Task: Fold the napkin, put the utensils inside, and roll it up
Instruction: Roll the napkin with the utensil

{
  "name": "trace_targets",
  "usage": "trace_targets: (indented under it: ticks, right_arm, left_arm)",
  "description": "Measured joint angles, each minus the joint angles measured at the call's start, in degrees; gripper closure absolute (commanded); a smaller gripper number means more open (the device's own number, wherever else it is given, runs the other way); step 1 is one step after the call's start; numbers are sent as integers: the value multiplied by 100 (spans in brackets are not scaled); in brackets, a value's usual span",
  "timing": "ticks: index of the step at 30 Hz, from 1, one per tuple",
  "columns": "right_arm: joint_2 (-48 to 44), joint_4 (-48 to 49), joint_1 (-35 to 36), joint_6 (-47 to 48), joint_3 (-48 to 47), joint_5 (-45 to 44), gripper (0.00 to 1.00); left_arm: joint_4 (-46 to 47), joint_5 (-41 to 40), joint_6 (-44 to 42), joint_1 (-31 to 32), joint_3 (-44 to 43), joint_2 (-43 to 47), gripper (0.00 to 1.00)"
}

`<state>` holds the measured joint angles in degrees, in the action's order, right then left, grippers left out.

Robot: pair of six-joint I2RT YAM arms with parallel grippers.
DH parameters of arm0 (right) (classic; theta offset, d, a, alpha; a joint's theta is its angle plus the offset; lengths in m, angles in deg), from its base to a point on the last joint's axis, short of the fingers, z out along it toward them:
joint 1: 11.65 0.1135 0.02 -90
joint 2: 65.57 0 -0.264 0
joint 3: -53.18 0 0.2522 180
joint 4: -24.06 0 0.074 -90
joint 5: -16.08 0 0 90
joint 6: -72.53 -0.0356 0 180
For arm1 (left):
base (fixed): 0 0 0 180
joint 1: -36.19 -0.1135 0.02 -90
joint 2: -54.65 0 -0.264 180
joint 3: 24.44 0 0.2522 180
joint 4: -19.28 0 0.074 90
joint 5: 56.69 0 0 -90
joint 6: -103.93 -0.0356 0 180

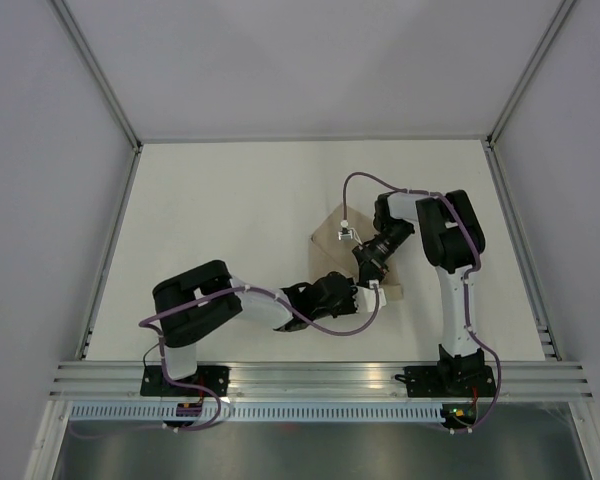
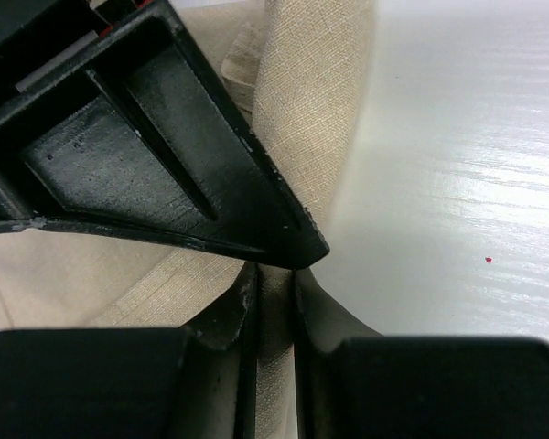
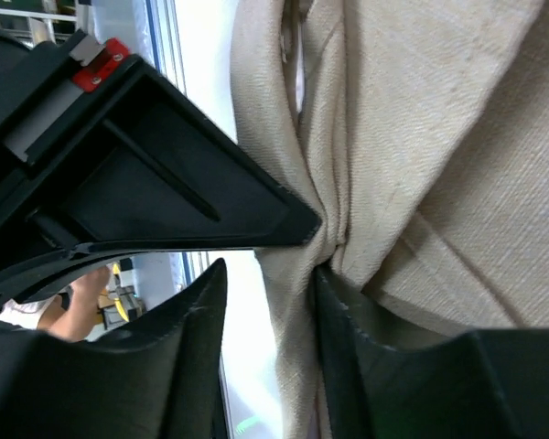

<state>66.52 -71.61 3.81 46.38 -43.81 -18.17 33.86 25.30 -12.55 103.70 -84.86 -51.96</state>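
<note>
- The left claw (image 1: 354,297) is clamped on a fold of the napkin (image 1: 329,246). In the left wrist view its jaws stand almost together (image 2: 276,282), with a narrow strip of tan cloth pinched between them.
- The right claw (image 1: 366,272) has its jaws apart. In the right wrist view (image 3: 270,271) a gathered bunch of cloth runs through the gap and lies against one finger (image 3: 348,329), with white surface showing beside it.
- The white table (image 1: 230,200) carries everything, and the cloth sits right of its middle.
- The left arm (image 1: 205,300) lies low and reaches to the right. The right arm (image 1: 450,240) bends over from the right and points its wrist down and to the left. The two claws meet at the near edge of the cloth, just beside each other.
- The napkin is mostly flat, bunched only at the claws. A tan corner shows beyond the claws, and a small pale piece shows to their right (image 1: 392,292).
- Up close the weave is creased into long folds (image 3: 439,137), and they converge at the right claw's fingertips.
- A tiny red speck (image 2: 488,260) sits on the bare table beside the left claw.
</note>
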Motion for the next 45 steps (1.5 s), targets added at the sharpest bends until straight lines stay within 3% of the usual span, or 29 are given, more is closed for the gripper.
trace_targets:
  ticks: [1,5,17,22,26,33,40,45]
  right_arm:
    - [-70,31,2,-46,15,-13,45]
    - [-435,315,-2,-238,101,-136,42]
    - [-1980,1891,-691,-815,662,-457,40]
    - [-2802,2649,-1003,-914,1508,-529,39]
    - [-4074,3679,-1034,-1064,2719,-713,35]
    - [-5792,5213,-514,-1198,4236,-1248,31]
    - [-6382,6341,636,-1178,5305,-2103,31]
    - [-6384,6865,852,-1075,5665,-2570,35]
  left_arm:
    - [-39,133,59,-55,-13,17,98]
    - [-260,763,369,-352,-105,50,98]
    - [-1051,2767,1233,-1259,-442,85,98]
    - [-1443,3864,1598,-1733,-782,-153,98]
    - [-1683,4822,1878,-2098,-1139,-511,98]
    - [-1954,6094,2258,-2498,-1648,-1093,98]
    - [-2422,6800,2402,-2603,-2048,-1467,98]
    - [-2734,7075,2411,-2603,-2199,-1602,98]
